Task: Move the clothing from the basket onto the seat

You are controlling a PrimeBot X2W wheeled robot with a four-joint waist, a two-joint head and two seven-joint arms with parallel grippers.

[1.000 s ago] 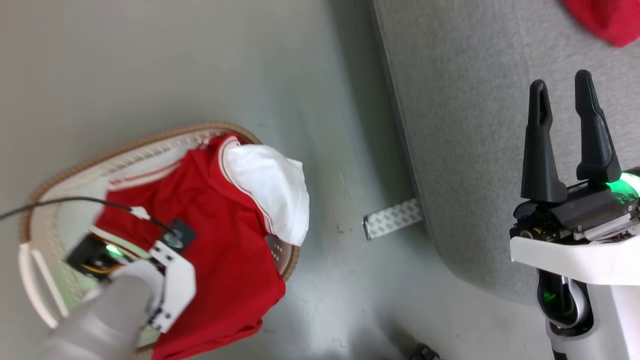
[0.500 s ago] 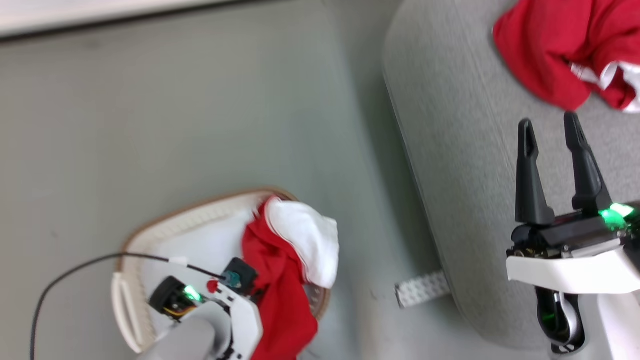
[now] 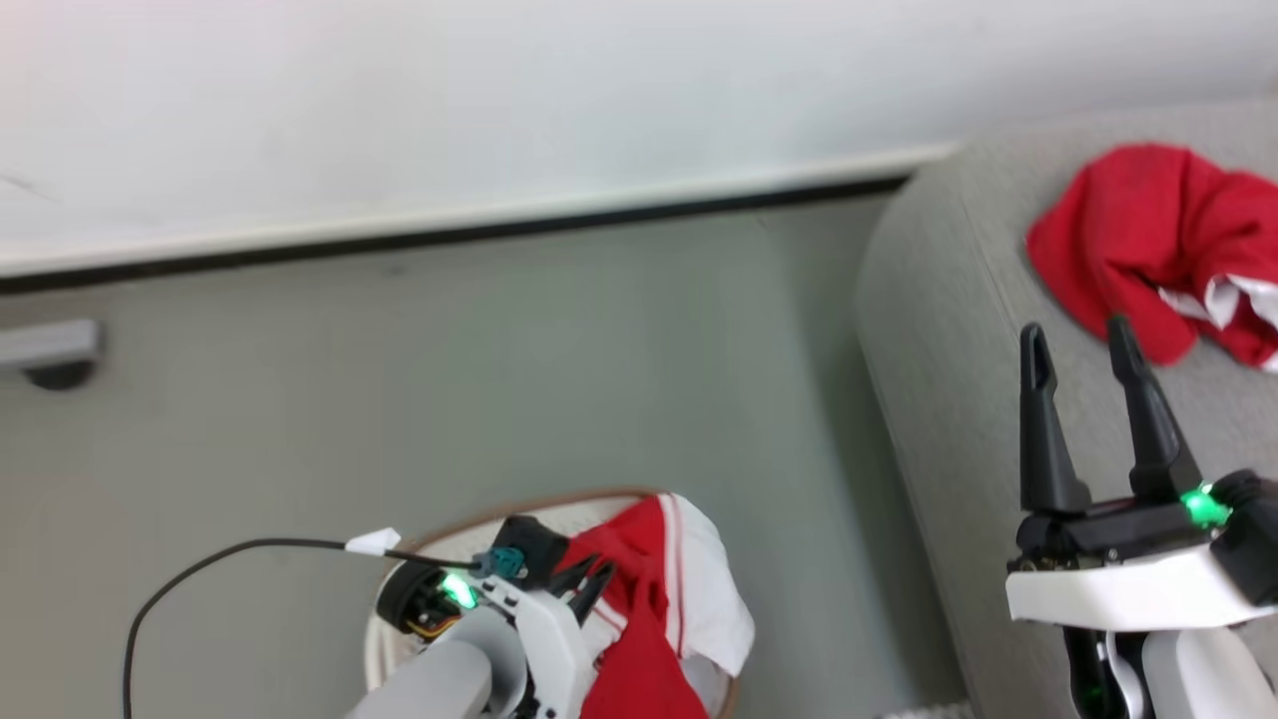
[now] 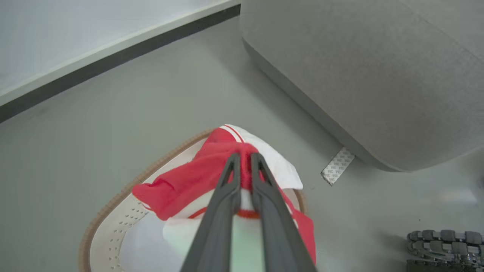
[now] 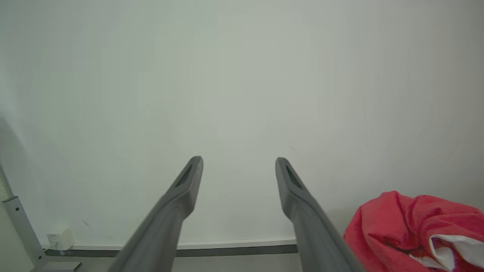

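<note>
Grey-green floor (image 3: 599, 379) ran up to a white wall (image 3: 499, 100) with a dark skirting (image 3: 499, 232) along its foot. The basket (image 4: 124, 223) stood on that floor near the rounded corner of the seat (image 4: 359, 75). Over it the left gripper (image 4: 244, 156) had its two dark fingers pinched tight on a bunch of a red jersey (image 4: 181, 185). The fabric fell away from the fingertips, its white sleeve draped across the basket's brown rim on the seat side. The lower folds seemed to hang down inside the basket, though the fingers hid that part from me. A black cable (image 3: 200, 564) trailed from that wrist. The right gripper (image 3: 1076, 332) hovered over the seat, fingers spread apart and holding nothing. A little beyond its tips a second red jersey (image 3: 1128, 240) lay crumpled on the seat, white trim showing. A patterned strip of tape (image 4: 337, 166) lay on the floor at the seat's edge
</note>
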